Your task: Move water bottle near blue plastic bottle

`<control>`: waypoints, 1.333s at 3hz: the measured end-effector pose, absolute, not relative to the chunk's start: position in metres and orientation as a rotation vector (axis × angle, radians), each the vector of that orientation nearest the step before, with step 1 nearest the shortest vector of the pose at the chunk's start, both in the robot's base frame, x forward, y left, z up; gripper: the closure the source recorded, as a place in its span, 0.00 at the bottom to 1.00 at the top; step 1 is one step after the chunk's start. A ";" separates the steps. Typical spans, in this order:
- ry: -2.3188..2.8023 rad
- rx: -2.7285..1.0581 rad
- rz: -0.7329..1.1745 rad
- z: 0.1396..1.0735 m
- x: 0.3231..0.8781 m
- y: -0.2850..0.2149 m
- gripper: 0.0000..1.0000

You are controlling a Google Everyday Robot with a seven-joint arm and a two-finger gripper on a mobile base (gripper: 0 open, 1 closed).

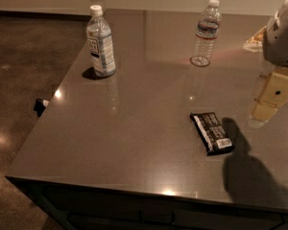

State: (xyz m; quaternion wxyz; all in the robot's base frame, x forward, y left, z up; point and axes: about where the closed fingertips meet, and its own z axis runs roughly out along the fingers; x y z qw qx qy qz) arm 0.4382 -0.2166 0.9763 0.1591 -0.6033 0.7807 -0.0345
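Observation:
The water bottle [205,33], slim, clear and ribbed with a white cap and a blue-red label band, stands upright at the back middle-right of the grey table [134,128]. The blue plastic bottle [101,42], wider, pale blue with a white cap and large white label, stands upright at the back left near the table's left edge. My gripper [271,99] hangs at the right edge of the view above the table, to the right of and nearer than the water bottle, touching neither bottle.
A black snack packet [211,132] lies flat on the table at the front right, with the arm's shadow beside it. One of my gripper's pale fingers shows at the right back. The table's left and front edges drop to a dark floor.

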 end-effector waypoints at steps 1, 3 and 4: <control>2.231 -1.724 -0.099 0.976 0.438 -0.217 0.00; 2.232 -1.672 -0.073 0.984 0.477 -0.211 0.00; 2.229 -1.613 -0.043 0.987 0.508 -0.209 0.00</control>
